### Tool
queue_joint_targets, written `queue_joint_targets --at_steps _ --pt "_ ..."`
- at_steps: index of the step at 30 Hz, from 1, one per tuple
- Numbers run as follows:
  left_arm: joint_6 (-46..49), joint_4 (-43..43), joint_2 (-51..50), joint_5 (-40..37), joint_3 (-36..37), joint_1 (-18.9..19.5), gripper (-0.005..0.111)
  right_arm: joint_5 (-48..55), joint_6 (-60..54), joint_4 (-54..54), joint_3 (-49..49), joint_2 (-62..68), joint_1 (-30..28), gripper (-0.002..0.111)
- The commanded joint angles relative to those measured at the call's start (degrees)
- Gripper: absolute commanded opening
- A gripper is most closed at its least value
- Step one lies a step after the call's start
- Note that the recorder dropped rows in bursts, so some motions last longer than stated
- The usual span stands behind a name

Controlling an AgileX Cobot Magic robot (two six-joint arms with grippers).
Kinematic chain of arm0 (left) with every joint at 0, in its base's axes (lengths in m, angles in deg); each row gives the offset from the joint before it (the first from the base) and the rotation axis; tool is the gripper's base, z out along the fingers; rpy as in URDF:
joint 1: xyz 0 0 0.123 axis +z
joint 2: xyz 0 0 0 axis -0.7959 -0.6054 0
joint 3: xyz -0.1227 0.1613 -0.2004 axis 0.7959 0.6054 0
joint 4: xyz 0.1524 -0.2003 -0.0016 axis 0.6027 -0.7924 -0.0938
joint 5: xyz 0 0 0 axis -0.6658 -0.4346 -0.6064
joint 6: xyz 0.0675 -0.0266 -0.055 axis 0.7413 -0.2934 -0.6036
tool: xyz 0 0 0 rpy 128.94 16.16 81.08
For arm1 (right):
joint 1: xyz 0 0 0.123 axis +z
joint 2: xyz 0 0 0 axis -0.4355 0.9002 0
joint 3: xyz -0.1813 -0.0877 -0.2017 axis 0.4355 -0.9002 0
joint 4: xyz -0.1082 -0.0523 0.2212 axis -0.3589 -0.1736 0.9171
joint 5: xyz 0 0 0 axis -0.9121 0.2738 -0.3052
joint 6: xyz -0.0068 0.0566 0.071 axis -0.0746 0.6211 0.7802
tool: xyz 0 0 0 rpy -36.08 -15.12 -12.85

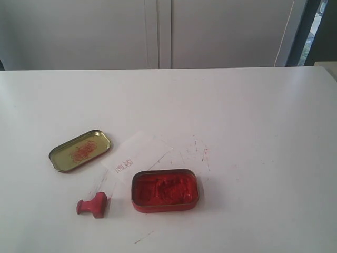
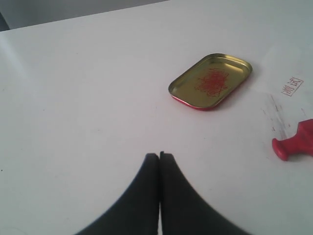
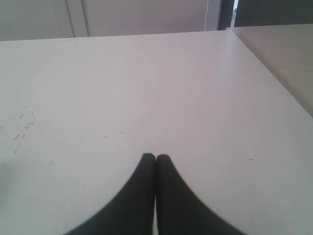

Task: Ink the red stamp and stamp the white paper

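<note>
On the desk (image 1: 263,132), the white paper (image 1: 142,150) lies beside the ink tin (image 1: 165,190); the red stamp (image 1: 92,205) lies tipped over near both. It looks light, stiff, maybe slick, so I'd pinch its knobbed handle. My left fingers (image 2: 146,188) and right fingers (image 3: 142,188) are pressed together, empty.

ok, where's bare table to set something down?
Wide bare table right of the ink tin, and all along the far edge behind the lid. Crowded near-left: lid, white paper, tin and red stamp sit close together.
</note>
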Motion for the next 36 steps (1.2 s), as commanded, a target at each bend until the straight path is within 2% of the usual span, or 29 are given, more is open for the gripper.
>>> queue_joint_targets --at_steps 1,3,5,15,36 --pt "-13.0 9.1 0.3 0.0 0.2 0.2 0.0 -0.8 -0.1 0.0 -0.3 -0.2 -0.1 0.0" --pt "-20.2 13.8 0.3 0.1 0.2 0.2 0.0 -0.8 -0.1 0.0 -0.3 -0.2 -0.1 0.0" --pt "-22.3 15.7 0.3 0.3 0.2 0.2 0.0 -0.8 -0.1 0.0 -0.3 -0.2 -0.1 0.0" --pt "-24.2 18.6 0.3 0.3 0.2 0.2 0.0 -0.8 -0.1 0.0 -0.3 -0.2 -0.1 0.0" --pt "-24.2 18.6 0.3 0.3 0.2 0.2 0.0 -0.8 -0.1 0.0 -0.3 -0.2 -0.1 0.0"
